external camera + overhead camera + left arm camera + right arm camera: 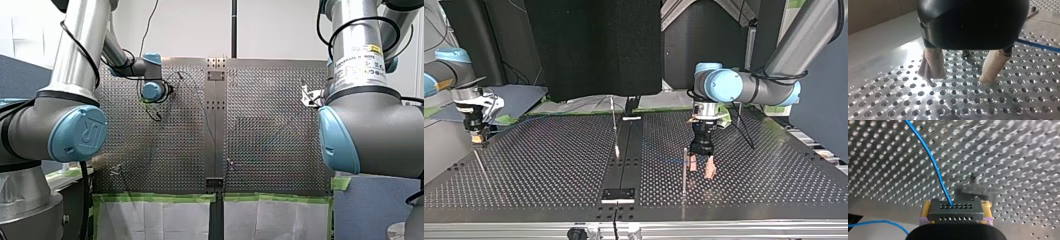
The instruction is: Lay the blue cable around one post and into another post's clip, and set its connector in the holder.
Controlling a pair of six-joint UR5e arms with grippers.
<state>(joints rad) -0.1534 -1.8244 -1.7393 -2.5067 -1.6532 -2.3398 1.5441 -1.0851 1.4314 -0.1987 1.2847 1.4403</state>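
**Left gripper.** My left gripper is spread. Its two beige pads stand apart, their tips just above the perforated table, and only bare table shows between them. In the top view this gripper points straight down, just beside a thin upright post at its left in that view.

**Right gripper.** My right gripper pinches a dark grey connector between its yellow pads. The connector's face carries two rows of small holes. In the top view this gripper sits at the table's left edge, well apart from the left gripper.

**Blue cable.** The blue cable leaves the upper row of holes in the connector and runs away from the right gripper over the table. A second stretch curves beside and below the gripper, off the table's edge. In the left wrist view a short length of cable lies on the table beside the left gripper, apart from its pads.
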